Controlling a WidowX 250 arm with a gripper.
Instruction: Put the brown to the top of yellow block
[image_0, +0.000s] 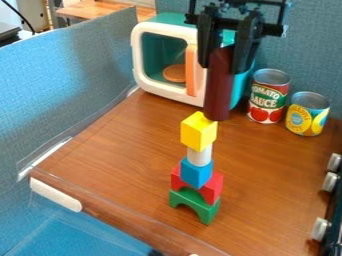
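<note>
I've got the gripper (222, 69) up at the top of my cam view, hanging over the table (120, 165), jaws clamped on the brown cylinder (218, 92). The cyl. is approx. upright w/ its upper part btwn the two fingers and the rest sticking out below them. Its bottom end shows just beside the top of the yellow block (198, 132), on the R of it in view; can't tell if they touch.

Yellow block is top of the stack, sitting w/ a corner toward me. Under it, going down: white cylinder (200, 155), blue block (196, 173), red block (212, 187), then the green arch (208, 212) on the table.

Behind the gripper & brown cyl. I see a toy microwave (137, 60), teal & white w/ an orange handle (192, 70), and an orange disc (175, 73) inside. To the R of it in view: tomato sauce can (268, 97), then a shorter can w/ a yellow & blue label (307, 114) near it, both upright. Silver knobs (320, 228) line the R edge of view.
</note>
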